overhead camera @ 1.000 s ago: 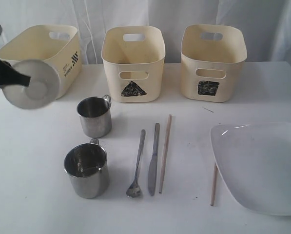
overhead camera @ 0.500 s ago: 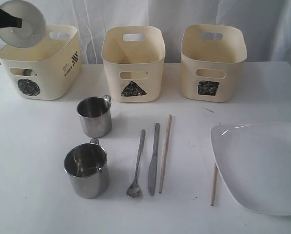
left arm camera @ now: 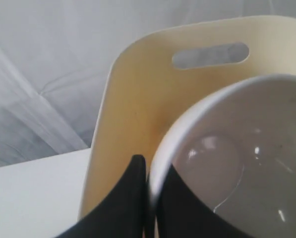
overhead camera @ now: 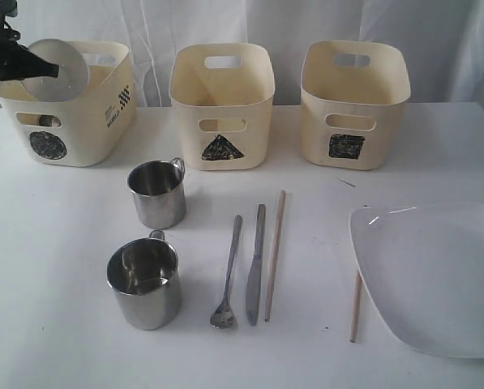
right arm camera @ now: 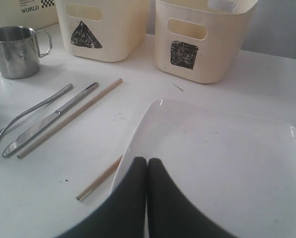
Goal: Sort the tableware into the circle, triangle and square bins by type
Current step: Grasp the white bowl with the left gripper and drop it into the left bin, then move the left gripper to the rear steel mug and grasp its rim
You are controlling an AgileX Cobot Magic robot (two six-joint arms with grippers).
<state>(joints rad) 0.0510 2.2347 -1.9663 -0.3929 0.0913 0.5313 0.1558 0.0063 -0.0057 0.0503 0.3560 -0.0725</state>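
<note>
left claw (left arm camera: 147, 166): pinched on the rim of the white bowl (left arm camera: 237, 163).
white bowl: tipped on its side, just right of the left claw, over the circle bin (overhead camera: 104, 101).
circle bin: far left on the desk (overhead camera: 55, 324).
right claw (right arm camera: 147, 163): closed tight, holding nothing, above the plate (right arm camera: 227, 158).
plate: near right on the desk.
</note>
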